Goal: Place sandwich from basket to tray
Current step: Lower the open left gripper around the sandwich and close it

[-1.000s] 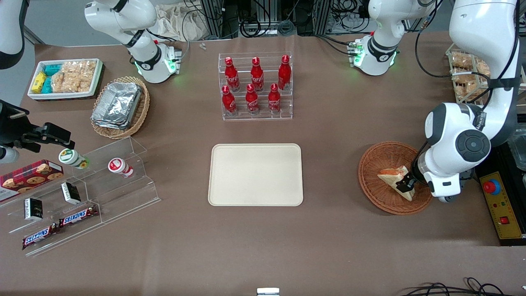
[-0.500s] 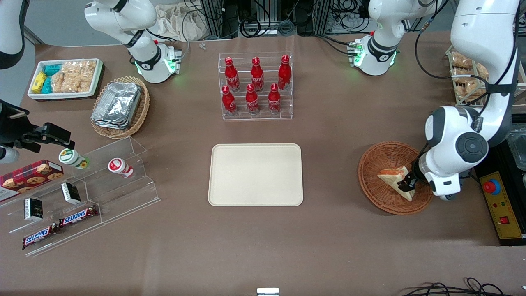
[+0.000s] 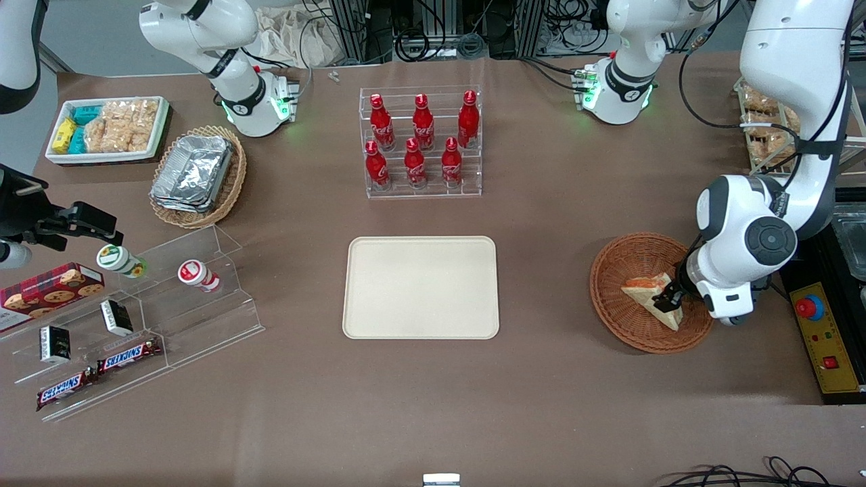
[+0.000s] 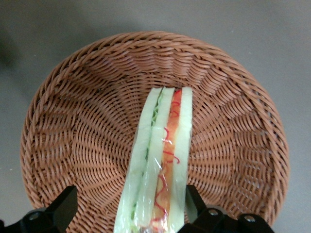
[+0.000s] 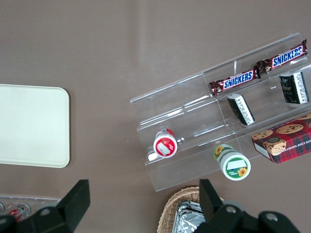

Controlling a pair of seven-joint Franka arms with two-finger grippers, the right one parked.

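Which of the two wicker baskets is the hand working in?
The round reddish-brown basket holding the sandwich; the hand straddles it. The tan oval basket holds foil containers.

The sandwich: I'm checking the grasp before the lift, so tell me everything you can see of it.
The sandwich is a triangular wedge of pale white bread in clear wrap, with a red-orange layer and a thin green one between the slices. It stands on edge, leaning, in the reddish-brown wicker basket, about in the middle. The gripper is at its corner, one finger well clear of it, so open, straddling it.
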